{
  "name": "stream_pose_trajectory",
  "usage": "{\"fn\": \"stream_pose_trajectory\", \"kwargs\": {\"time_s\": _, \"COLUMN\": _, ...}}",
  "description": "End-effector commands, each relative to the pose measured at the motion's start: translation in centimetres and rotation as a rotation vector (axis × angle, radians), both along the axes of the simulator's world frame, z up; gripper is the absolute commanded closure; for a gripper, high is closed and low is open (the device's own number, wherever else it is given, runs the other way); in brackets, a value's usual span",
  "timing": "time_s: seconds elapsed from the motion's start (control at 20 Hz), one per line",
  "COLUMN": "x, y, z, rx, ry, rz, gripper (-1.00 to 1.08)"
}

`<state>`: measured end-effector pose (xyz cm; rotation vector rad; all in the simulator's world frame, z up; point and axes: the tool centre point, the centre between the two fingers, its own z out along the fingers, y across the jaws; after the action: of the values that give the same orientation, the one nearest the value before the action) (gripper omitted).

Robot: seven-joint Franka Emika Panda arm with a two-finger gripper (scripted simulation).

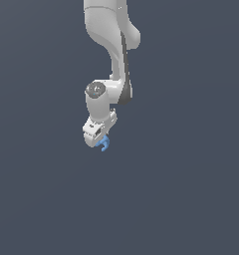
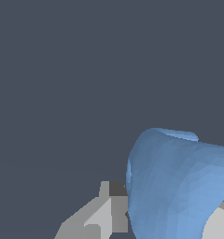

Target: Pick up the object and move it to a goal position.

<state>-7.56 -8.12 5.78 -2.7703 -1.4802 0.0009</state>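
Exterior view: the end effector [image 1: 102, 140] is clenched on the light-blue object [image 1: 105, 144], whose hooked prongs hang below the fingertips, apparently a grip suited to carrying it to the goal.

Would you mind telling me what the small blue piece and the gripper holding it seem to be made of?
The blue piece looks like smooth matte plastic: flat uniform colour, soft shading, faint facets, no glints. As a simulator render, this is only a guess. The gripper looks like white painted or moulded plastic shell with grey fingers, evenly shaded, without metallic shine.
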Motion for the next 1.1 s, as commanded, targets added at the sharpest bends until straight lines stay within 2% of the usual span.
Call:
{"fn": "stream_pose_trajectory", "kwargs": {"time_s": 0.0, "x": -0.1, "y": 0.4, "z": 0.5, "rx": 0.000, "ry": -0.001, "rz": 0.001, "gripper": 1.08}}
{"fn": "stream_pose_trajectory", "kwargs": {"time_s": 0.5, "x": -1.3, "y": 4.4, "z": 5.4, "rx": -0.002, "ry": 0.000, "rz": 0.001, "gripper": 1.08}}
{"fn": "stream_pose_trajectory", "kwargs": {"time_s": 1.05, "x": -3.5, "y": 12.3, "z": 15.2, "rx": -0.003, "ry": 0.000, "rz": 0.002, "gripper": 1.08}}
